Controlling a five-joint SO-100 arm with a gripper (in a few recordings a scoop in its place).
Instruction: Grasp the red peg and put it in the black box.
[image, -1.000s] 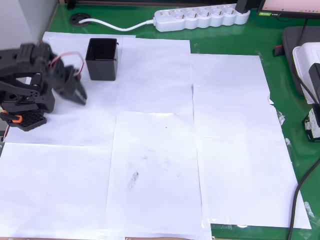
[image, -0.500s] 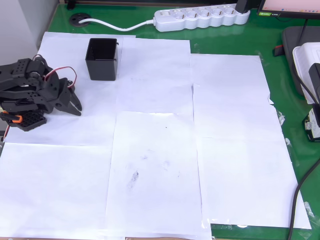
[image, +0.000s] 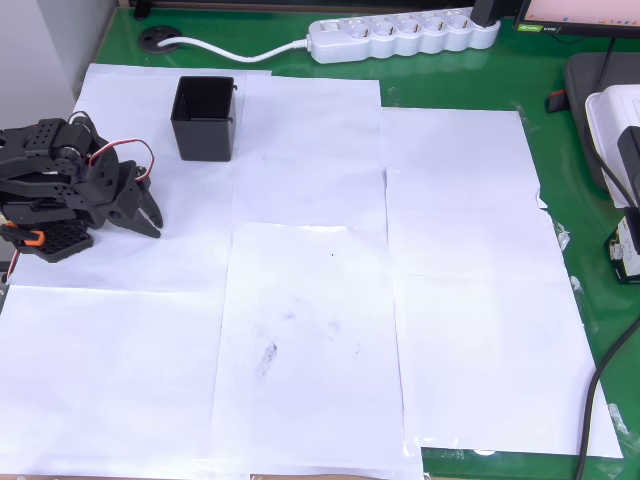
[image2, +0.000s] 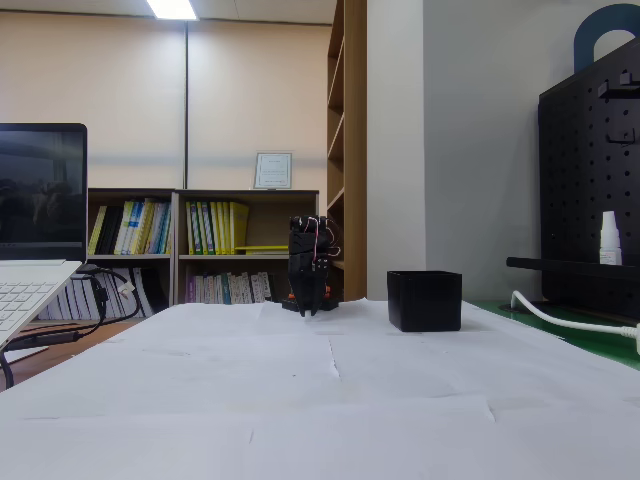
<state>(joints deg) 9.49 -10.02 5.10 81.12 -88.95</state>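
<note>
The black box (image: 205, 118) stands upright on the white paper at the back left of the overhead view; in the fixed view the black box (image2: 425, 300) is right of the arm. The red peg is out of view; the box's inside looks dark and I cannot tell what it holds. My black gripper (image: 149, 217) is folded back against the arm's base, in front and to the left of the box, well apart from it. Its jaws look closed together with nothing between them. In the fixed view the gripper (image2: 310, 303) points down at the paper.
White paper sheets (image: 320, 300) cover a green mat. A white power strip (image: 400, 35) and its cable lie along the back edge. Dark gear and cables sit at the right edge (image: 610, 150). A laptop (image2: 30, 270) stands at the left in the fixed view.
The arm has drawn back from beside the box and folded down toward its base, the gripper moving left and toward the front. Hardly any motion in the last half second.
</note>
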